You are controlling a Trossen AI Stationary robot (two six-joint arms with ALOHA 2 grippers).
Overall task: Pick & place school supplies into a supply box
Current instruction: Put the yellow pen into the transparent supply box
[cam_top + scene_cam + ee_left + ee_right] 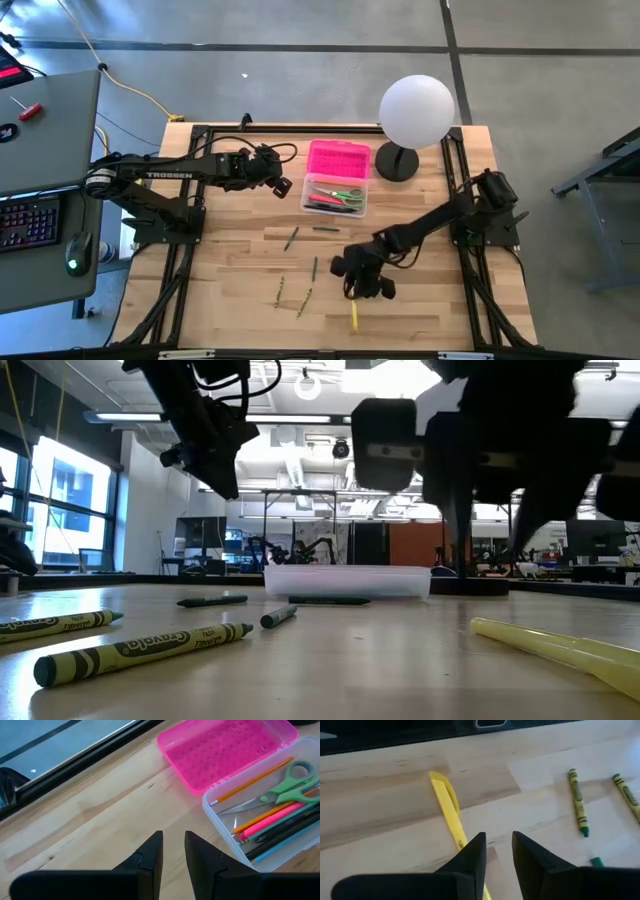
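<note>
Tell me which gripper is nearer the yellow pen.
Right. The right gripper hovers just above the yellow pen, fingers narrowly apart and empty. The left gripper sits far off beside the supply box.

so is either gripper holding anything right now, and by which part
Nothing is held. The left gripper near the supply box and right gripper above the yellow pen are empty.

I see a pale, matt wooden tabletop (400,310) with visible grain. The supply box (220,827) is clear, glossy plastic; its pink lid (220,750) is translucent and dimpled. The crayons (578,800) wear matt paper wrappers.
</note>
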